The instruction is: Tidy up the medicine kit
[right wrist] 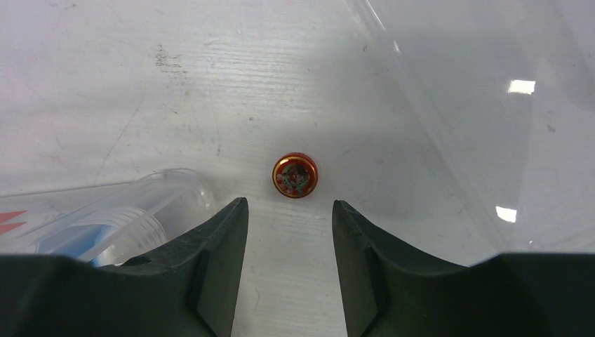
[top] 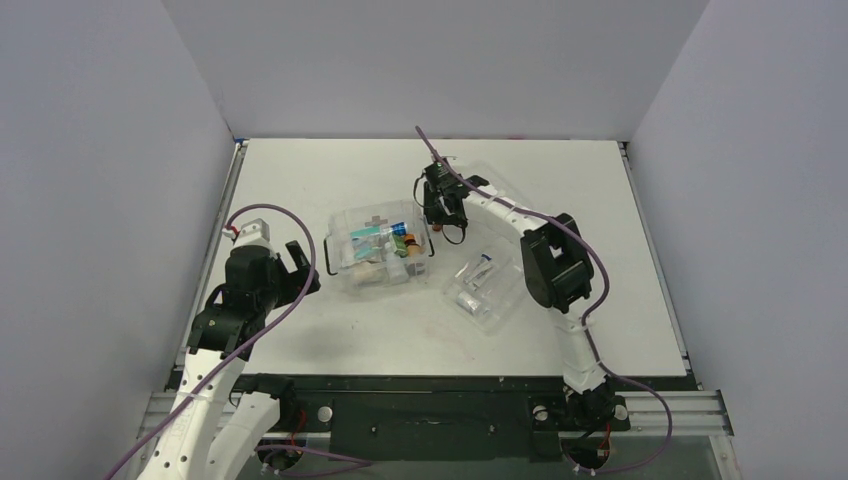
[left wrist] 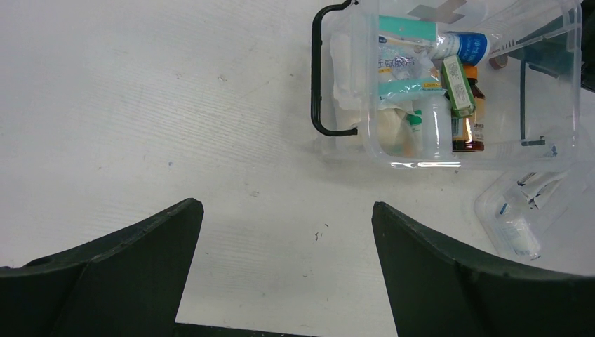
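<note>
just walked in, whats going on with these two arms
Two robot arms are tidying a medicine kit, which sits open and already holds supplies. The right gripper hovers, jaws apart and empty, over a small round red tin lying loose on the table beside the kit. The left gripper hangs wide open over bare table, holding nothing. A shallow clear tray with a few items lies right of the kit.

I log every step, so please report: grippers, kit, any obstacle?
Left gripper open, empty, apart from kit. Right gripper open, empty, above small red tin on table. Kit uncovered, items inside. Lid near tin, not touching.
</note>
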Action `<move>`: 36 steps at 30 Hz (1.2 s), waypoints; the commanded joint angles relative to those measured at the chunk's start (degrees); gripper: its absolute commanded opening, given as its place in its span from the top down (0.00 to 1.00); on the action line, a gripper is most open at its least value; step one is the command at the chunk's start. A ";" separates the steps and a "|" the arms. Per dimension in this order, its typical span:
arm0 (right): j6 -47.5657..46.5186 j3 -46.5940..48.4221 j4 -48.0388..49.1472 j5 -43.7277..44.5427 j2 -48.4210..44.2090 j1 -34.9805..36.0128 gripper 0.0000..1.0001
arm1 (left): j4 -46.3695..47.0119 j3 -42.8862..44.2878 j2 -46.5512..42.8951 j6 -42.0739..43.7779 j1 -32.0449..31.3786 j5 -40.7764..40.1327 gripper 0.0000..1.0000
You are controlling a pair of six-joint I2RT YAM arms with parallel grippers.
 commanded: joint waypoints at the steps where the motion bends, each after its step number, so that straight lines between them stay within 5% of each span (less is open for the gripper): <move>1: 0.92 3.77 0.76 0.14 1.96 0.97 0.56 | 2.44 0.48 -0.36 0.75 0.39 0.44 0.10; 36: -1.84 9.46 -3.69 11.00 9.14 3.58 0.60 | 2.46 0.53 -0.62 0.64 0.51 0.31 0.10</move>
